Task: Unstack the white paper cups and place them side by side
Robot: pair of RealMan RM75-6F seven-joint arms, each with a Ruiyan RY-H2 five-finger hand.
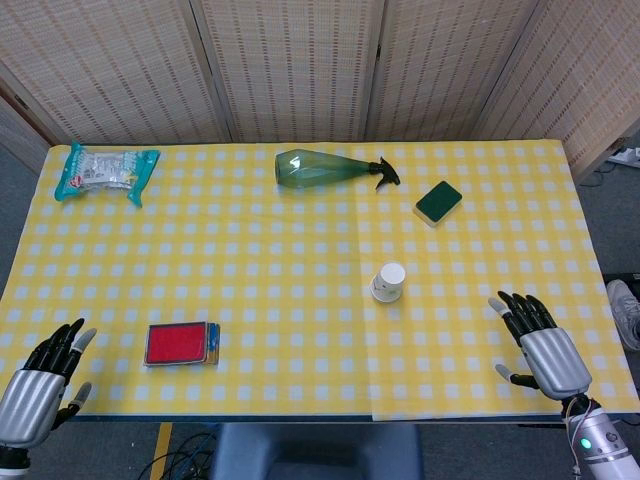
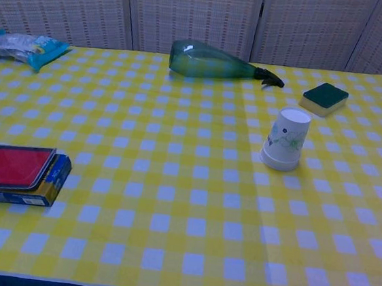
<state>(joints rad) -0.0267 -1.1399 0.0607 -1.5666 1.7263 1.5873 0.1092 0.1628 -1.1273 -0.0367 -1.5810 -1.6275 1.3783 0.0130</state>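
The white paper cups (image 1: 388, 282) stand stacked upside down, mouth on the cloth, right of the table's middle; the stack (image 2: 286, 139) shows a faint floral print in the chest view. My right hand (image 1: 541, 352) hovers near the front right edge with fingers spread, holding nothing, well right of and nearer than the cups. At the front left corner, my left hand (image 1: 42, 383) is likewise spread and holds nothing. Neither hand appears in the chest view.
A green spray bottle (image 1: 331, 169) lies on its side at the back centre. A green sponge (image 1: 438, 203) sits back right, a snack packet (image 1: 103, 171) back left, and a red-topped box (image 1: 181, 344) front left. The yellow checked cloth (image 1: 300, 300) covers the table.
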